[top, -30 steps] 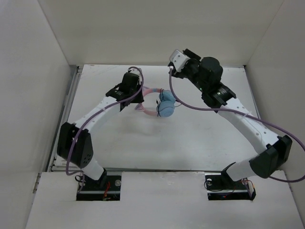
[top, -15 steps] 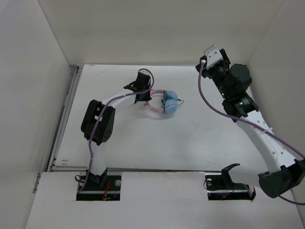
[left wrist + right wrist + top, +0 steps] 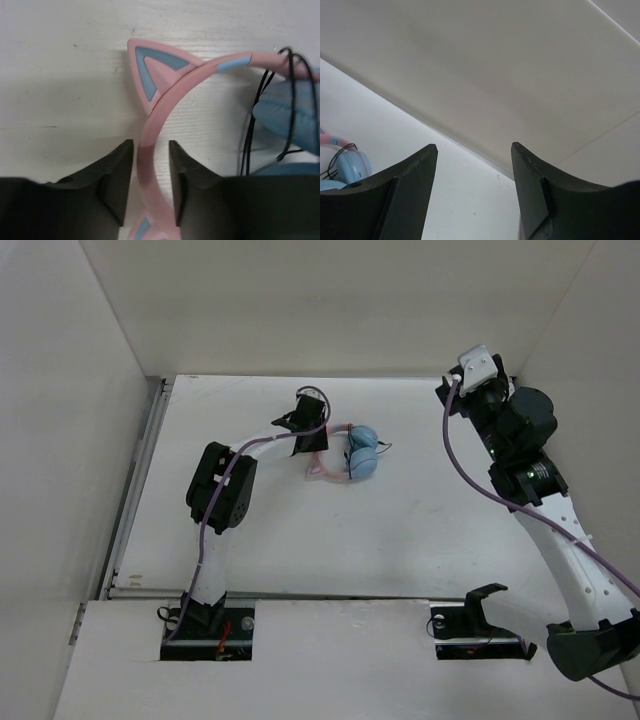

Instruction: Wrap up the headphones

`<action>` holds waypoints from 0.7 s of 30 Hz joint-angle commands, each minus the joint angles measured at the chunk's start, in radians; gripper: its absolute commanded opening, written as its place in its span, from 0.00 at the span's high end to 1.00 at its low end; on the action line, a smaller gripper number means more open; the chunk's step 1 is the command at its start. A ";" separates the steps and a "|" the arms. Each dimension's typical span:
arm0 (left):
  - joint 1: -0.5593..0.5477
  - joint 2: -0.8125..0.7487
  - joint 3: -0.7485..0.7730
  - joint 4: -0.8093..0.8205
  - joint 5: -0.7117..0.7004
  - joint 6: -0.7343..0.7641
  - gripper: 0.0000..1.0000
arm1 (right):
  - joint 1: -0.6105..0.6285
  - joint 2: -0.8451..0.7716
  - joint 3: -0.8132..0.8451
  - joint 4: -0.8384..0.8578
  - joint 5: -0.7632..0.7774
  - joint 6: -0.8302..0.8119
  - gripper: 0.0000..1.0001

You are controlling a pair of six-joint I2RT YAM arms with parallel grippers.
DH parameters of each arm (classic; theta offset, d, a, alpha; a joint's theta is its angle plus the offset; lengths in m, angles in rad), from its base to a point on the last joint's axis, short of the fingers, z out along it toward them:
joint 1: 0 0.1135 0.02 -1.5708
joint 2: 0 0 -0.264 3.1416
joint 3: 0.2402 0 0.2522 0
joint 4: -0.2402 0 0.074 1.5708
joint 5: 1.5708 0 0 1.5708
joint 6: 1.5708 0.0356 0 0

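1. Left gripper (image 3: 150,150): reaching over the table's (image 3: 420,530) far middle, fingers slightly open around the pink headband (image 3: 156,120) just below one cat ear (image 3: 148,67).
2. Headphones (image 3: 355,455): lying on the table's far middle, light blue ear cups (image 3: 366,462) sitting together at the band's right end, thin black cable (image 3: 292,100) looping across them.
3. Right gripper (image 3: 474,150): hanging above the table's far right corner, fingers spread, holding nothing.

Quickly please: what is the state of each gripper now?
Left gripper: slightly open around the pink band of the headphones.
Right gripper: open, holding nothing.
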 commanded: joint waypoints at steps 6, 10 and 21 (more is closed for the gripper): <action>0.003 -0.062 -0.007 0.039 0.027 -0.015 0.42 | -0.051 -0.046 -0.015 -0.018 -0.021 0.031 0.33; 0.023 -0.160 -0.064 0.035 0.053 -0.009 0.33 | -0.082 -0.064 -0.026 -0.018 -0.031 0.037 0.33; -0.024 -0.755 -0.023 -0.079 0.260 0.276 0.11 | -0.335 -0.164 -0.009 -0.353 -0.389 0.215 0.39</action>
